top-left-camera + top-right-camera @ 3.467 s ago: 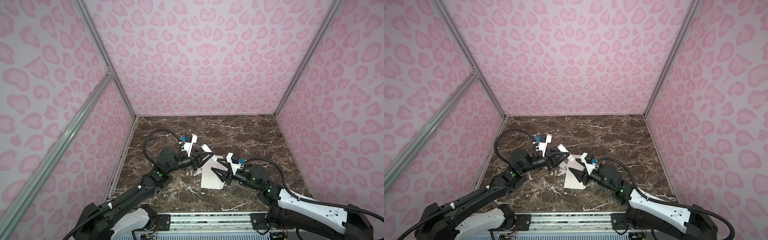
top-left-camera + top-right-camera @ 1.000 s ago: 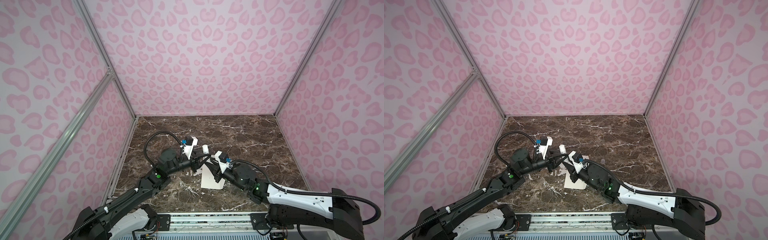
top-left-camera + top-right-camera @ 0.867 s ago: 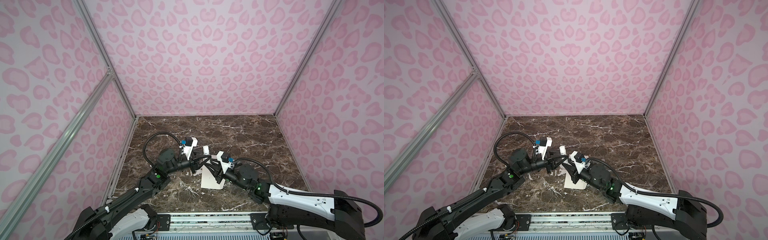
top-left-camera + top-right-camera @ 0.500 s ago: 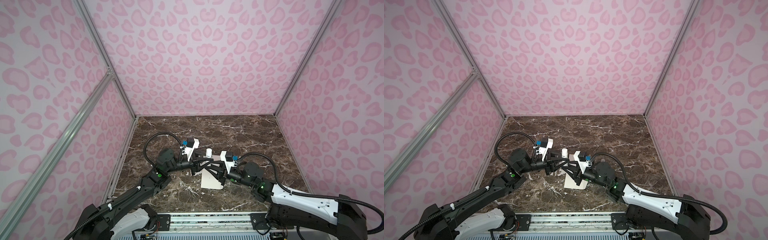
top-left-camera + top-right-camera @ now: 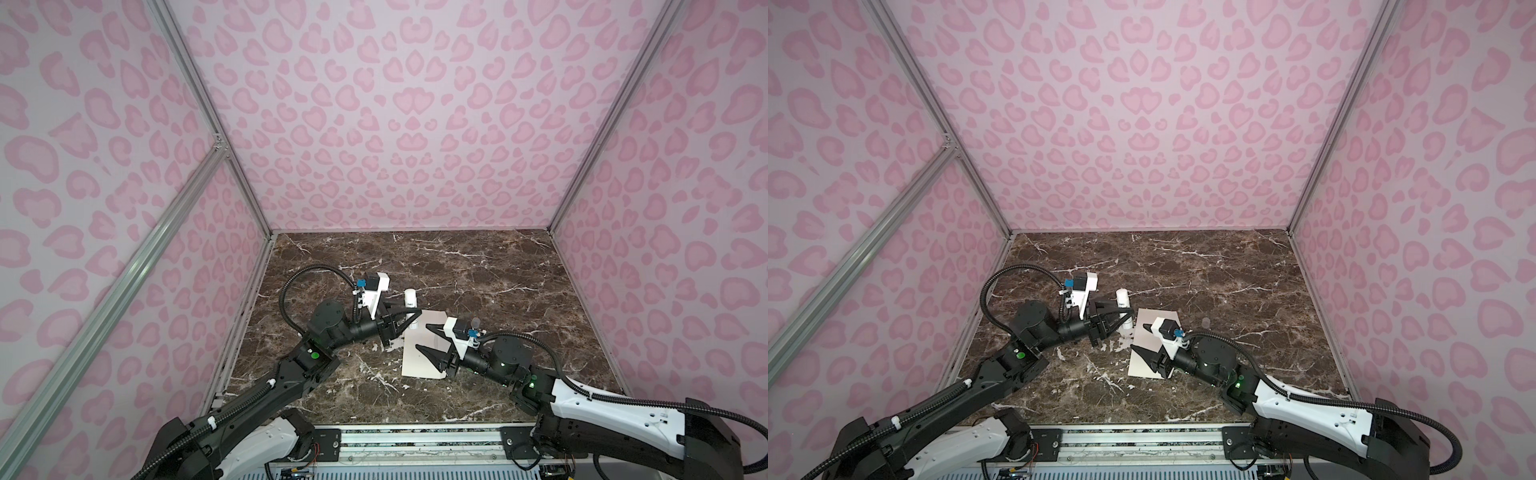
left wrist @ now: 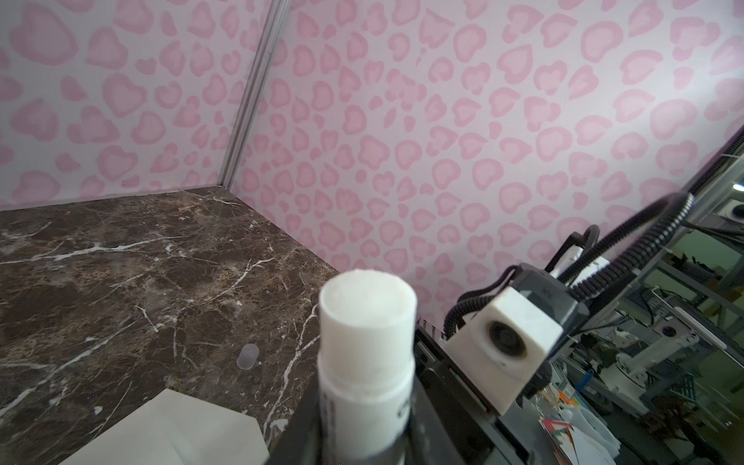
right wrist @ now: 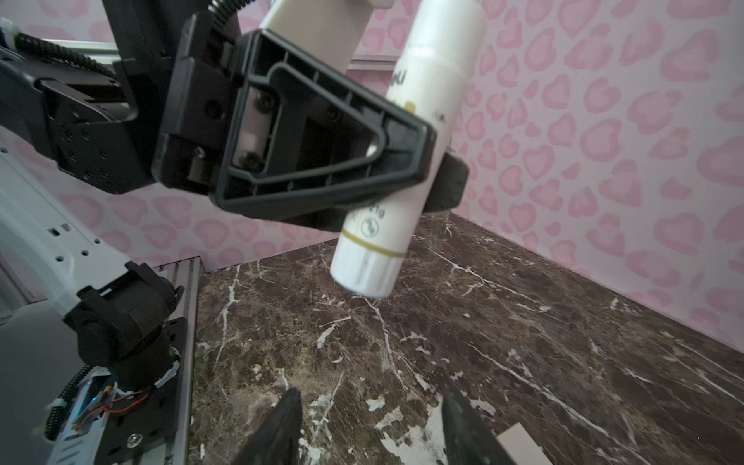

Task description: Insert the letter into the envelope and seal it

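Note:
My left gripper [image 5: 409, 318] is shut on a white glue stick [image 5: 410, 305], uncapped and held upright over the envelope's far left corner. In the left wrist view the stick [image 6: 366, 342] rises between the jaws. The cream envelope [image 5: 417, 353] lies flat on the marble floor in both top views [image 5: 1146, 357]. Just right of the stick, my right gripper [image 5: 423, 337] hovers over the envelope, open and with nothing between its fingers. The right wrist view shows its gripper [image 7: 370, 396] open below the stick [image 7: 402, 181]. The letter is hidden.
A small clear cap [image 5: 1204, 322] lies on the marble right of the envelope, also in the left wrist view [image 6: 246, 356]. Pink patterned walls close in the left, back and right sides. A metal rail [image 5: 415, 440] runs along the front edge.
My right gripper was shut close against the glue stick; it has opened and drawn back to the right. The left gripper keeps the stick in about the same place.

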Controlling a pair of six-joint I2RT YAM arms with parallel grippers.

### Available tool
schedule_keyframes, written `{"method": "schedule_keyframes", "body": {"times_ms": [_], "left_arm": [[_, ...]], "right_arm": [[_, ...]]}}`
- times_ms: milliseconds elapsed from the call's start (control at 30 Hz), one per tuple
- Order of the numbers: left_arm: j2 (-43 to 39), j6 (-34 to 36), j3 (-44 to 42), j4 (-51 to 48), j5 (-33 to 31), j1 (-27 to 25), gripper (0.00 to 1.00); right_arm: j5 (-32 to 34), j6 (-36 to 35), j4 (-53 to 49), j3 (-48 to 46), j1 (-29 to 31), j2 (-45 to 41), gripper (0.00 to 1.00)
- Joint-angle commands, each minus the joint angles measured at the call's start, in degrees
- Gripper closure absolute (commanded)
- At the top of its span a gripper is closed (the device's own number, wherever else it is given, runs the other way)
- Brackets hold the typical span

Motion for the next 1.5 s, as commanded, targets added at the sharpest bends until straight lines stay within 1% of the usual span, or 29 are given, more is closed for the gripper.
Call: {"method": "schedule_keyframes", "body": {"times_ms": [0, 167, 233, 300, 433, 500, 667, 900, 1100, 1200, 1300, 1467], "left_arm": [[0.43, -5.57, -0.35, 6.12, -4.17, 0.07, 0.96], [3.37, -13.21, -1.94, 15.32, -3.76, 0.07, 0.96], [4.32, -14.75, -2.48, 17.79, -4.25, 0.07, 0.96], [4.84, -14.95, -2.73, 18.62, -5.09, -0.11, 0.96], [4.60, -14.59, -2.84, 18.35, -7.24, -0.68, 0.96], [4.84, -14.94, -2.84, 18.59, -7.63, -0.94, 0.96], [5.73, -16.10, -2.82, 19.49, -7.74, -1.51, 0.96], [7.05, -16.37, -2.75, 19.97, -7.47, -2.56, 0.96], [7.70, -16.28, -2.47, 20.37, -7.44, -3.19, 0.96], [7.20, -15.52, -2.39, 19.40, -7.86, -3.32, 0.96], [5.99, -14.04, -2.16, 17.49, -9.02, -3.45, 0.96], [3.84, -11.43, -1.92, 13.87, -10.88, -3.58, 0.96]], "right_arm": [[10.25, -6.88, 11.35, -2.42, 2.61, 0.71, 0.40], [15.46, -10.90, 19.27, -2.59, 5.08, 3.77, 0.39], [18.65, -12.53, 21.25, -1.92, 6.14, 5.54, 0.39], [21.58, -14.46, 23.28, -0.98, 7.15, 7.45, 0.39], [24.78, -16.98, 26.67, 0.54, 8.42, 11.37, 0.39], [26.77, -18.23, 30.30, 0.53, 8.89, 13.65, 0.39], [27.97, -19.95, 36.01, 1.32, 8.91, 17.38, 0.38], [25.78, -19.72, 35.48, 3.83, 7.99, 18.94, 0.45], [25.77, -19.44, 34.56, 4.19, 7.32, 19.07, 0.56], [26.71, -19.35, 32.34, 4.58, 7.36, 18.83, 0.56], [28.21, -18.86, 29.76, 4.91, 7.40, 18.39, 0.53], [29.48, -18.24, 27.97, 4.98, 7.76, 18.02, 0.57]]}}
